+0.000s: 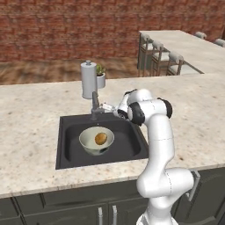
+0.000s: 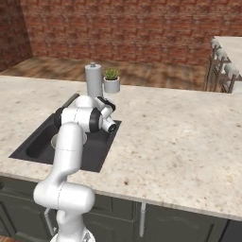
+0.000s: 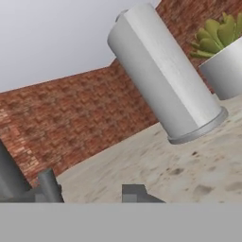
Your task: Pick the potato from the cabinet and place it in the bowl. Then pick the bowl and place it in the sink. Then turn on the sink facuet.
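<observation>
Now tool (image 1: 102, 108) partly parted, empty, right beside the sink facuet (image 1: 95, 107); contact with it unclear.

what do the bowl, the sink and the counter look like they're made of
The bowl looks like glazed ceramic: glossy pale grey-green outside, cream inside. The sink looks matte black, perhaps composite or coated metal, with no shine. The counter looks like polished speckled beige stone, possibly granite.

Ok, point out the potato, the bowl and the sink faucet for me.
potato (image 1: 100, 139), left base view, middle of its tan top.
bowl (image 1: 86, 143), left base view, cream inner wall left of the potato.
sink faucet (image 1: 95, 107), left base view, its upright grey post.
</observation>
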